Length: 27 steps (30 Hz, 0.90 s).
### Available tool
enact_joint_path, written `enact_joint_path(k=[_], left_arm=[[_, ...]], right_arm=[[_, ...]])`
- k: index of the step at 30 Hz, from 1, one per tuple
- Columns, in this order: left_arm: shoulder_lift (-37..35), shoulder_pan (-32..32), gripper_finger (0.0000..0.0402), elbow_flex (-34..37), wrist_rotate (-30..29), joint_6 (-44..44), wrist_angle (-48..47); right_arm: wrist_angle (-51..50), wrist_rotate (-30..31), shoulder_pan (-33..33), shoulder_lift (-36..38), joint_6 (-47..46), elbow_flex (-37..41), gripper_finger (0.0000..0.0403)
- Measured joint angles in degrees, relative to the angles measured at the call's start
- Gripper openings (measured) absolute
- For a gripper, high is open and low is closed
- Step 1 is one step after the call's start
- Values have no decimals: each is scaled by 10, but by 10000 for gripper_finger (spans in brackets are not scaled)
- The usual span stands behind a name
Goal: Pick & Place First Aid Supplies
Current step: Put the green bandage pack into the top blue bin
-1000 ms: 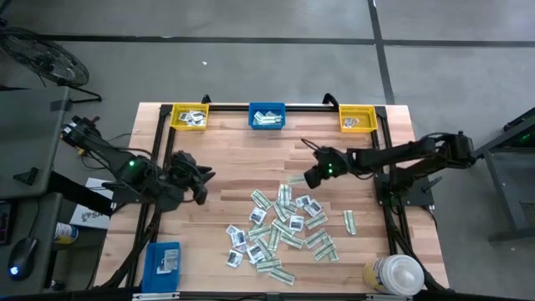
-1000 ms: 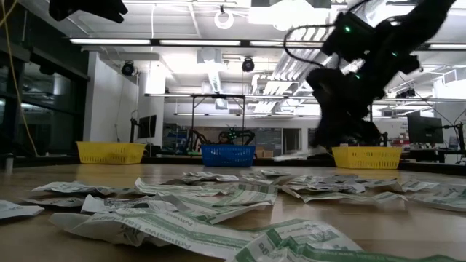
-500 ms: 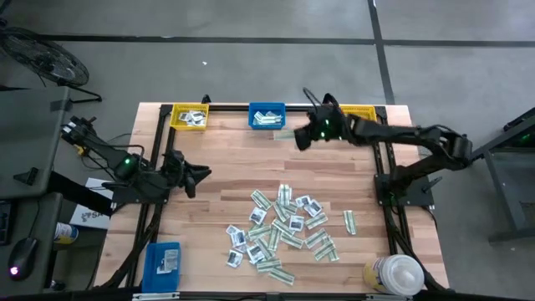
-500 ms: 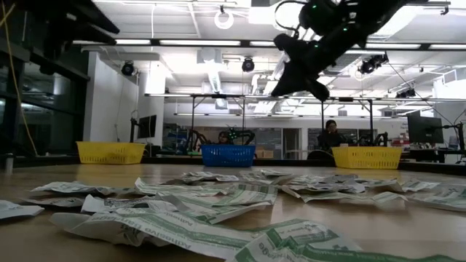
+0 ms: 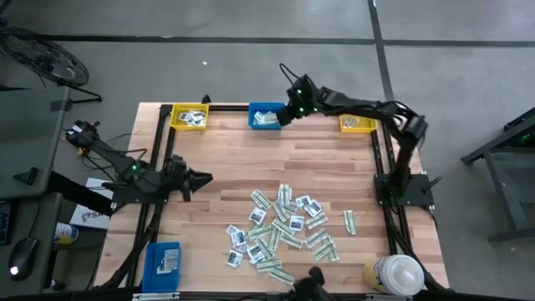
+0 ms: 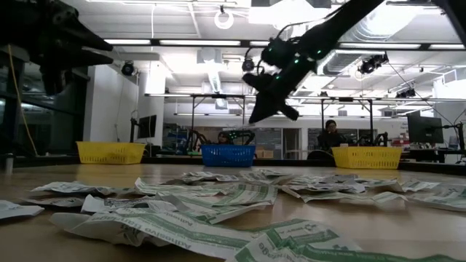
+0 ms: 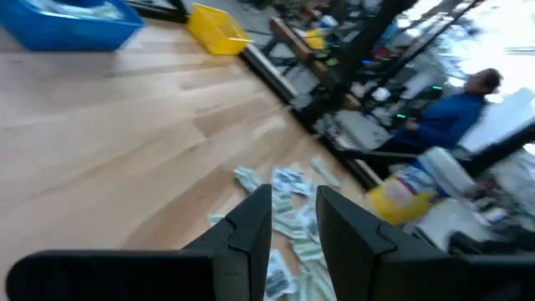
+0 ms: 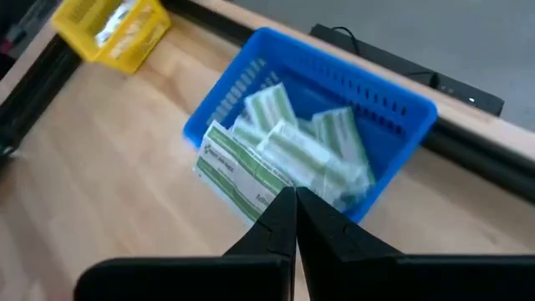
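The bench (image 5: 234,159) is pale wood with a smooth, faintly satin plank finish. The packets (image 5: 284,221) are thin printed paper, slightly crinkled. The blue bin (image 8: 334,109) and yellow bins (image 5: 189,116) are slotted, slightly glossy plastic. Each claw (image 8: 294,219) has matt black fingers.

Wooden slatted table (image 5: 242,163) bordered by a dark frame. Along its far edge stand three small bins: a yellow bin (image 5: 189,116) at the left, a blue bin (image 5: 267,115) in the middle holding green-and-white strips, and a second yellow bin (image 5: 358,119) at the right. A loose heap of first aid supplies (image 5: 284,230) lies on the near half, one strip (image 5: 349,221) apart to the right; a blue box (image 5: 164,261) sits at the near left corner, a white-capped bottle (image 5: 396,274) at the near right.
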State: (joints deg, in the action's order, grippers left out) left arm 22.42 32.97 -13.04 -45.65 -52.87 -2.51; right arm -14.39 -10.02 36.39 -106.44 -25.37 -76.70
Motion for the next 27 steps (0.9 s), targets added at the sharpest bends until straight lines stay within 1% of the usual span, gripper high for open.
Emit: enact_joint_path(k=[7,11,16,22,25,27], left_arm=[[-40,0,96,68,34,57,117],[-61,0,96,103,52,73,171],[-77,0,96,118,63,80,188],[-77,0,96,118,82,91,191],[-77,0,96,119,90,93,190],[-77,0,96,119,92,93,190]], right_arm=[[-6,0,5,-89,-29,-101,0],[-33,6,4,-129,-32,-137,0],[-47,50,4,-138,-56,-141,0],[-47,50,4,-138,-57,-139,3],[-48,51,3,-138,-57,-139,18],[-49,48,3,-139,-59,-139,36]])
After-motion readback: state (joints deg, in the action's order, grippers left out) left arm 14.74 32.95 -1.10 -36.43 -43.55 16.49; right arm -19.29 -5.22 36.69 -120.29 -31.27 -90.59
